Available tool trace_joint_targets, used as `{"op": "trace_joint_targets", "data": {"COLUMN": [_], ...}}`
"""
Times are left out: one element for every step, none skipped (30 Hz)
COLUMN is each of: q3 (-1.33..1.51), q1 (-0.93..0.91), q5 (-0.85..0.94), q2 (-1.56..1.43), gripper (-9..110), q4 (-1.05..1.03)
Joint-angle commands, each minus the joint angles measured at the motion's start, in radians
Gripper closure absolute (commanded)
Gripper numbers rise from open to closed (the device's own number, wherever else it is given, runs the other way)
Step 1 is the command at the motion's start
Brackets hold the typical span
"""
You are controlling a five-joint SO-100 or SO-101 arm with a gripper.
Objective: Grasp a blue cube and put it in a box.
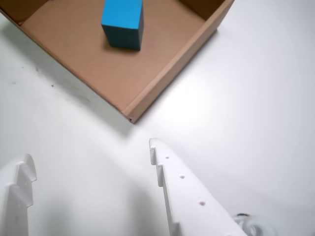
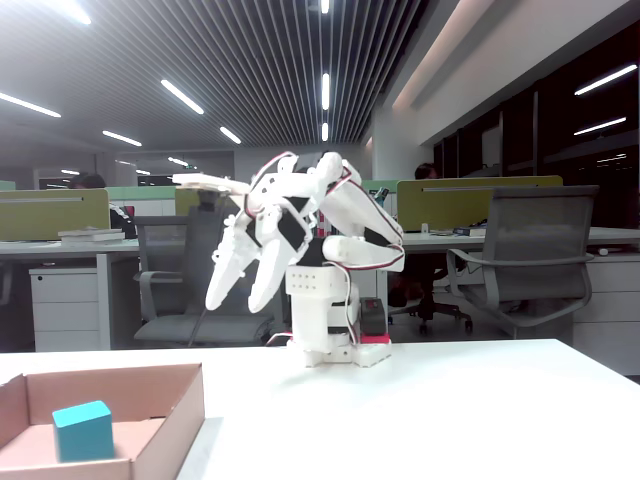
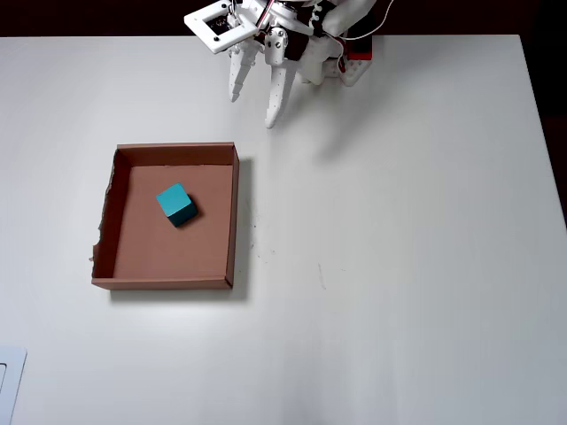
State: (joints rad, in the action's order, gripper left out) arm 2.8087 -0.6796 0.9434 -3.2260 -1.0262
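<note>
The blue cube rests on the floor of the box, near the box's middle in the overhead view. It also shows in the wrist view and in the fixed view, inside the box. My gripper is open and empty. It hangs above the bare table near the arm's base, close to the box's far right corner. In the wrist view both white fingers frame the gripper, short of a box corner. In the fixed view the gripper points down.
The arm's base with its red part stands at the table's far edge. The white table spreads to the right of the box. A pale flat thing sits at the near left corner. Office chairs and desks stand behind the table.
</note>
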Motion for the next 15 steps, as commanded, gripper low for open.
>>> {"op": "trace_joint_targets", "data": {"q3": [0.009,0.009,0.003,-0.006,-0.017,-0.037,-0.044,-0.048,-0.049,-0.049,-0.049,-0.043,-0.035,-0.026,-0.015], "q1": [0.017,0.023,0.037,0.051,0.071,0.11,0.143,0.167,0.189,0.212,0.235,0.256,0.279,0.304,0.325], "q5": [0.009,0.009,0.009,0.009,0.009,0.009,0.003,0.002,0.0,0.0,0.0,-0.002,-0.002,-0.002,-0.002], "q2": [0.005,0.009,0.017,0.021,0.028,0.034,0.037,0.041,0.046,0.051,0.055,0.058,0.06,0.06,0.06], "gripper": [72,72,72,72,73,73,73,73,73,73,73,73,73,73,73], "q4": [0.025,0.02,0.012,-0.002,-0.018,-0.054,-0.074,-0.086,-0.094,-0.104,-0.11,-0.112,-0.114,-0.114,-0.114]}}
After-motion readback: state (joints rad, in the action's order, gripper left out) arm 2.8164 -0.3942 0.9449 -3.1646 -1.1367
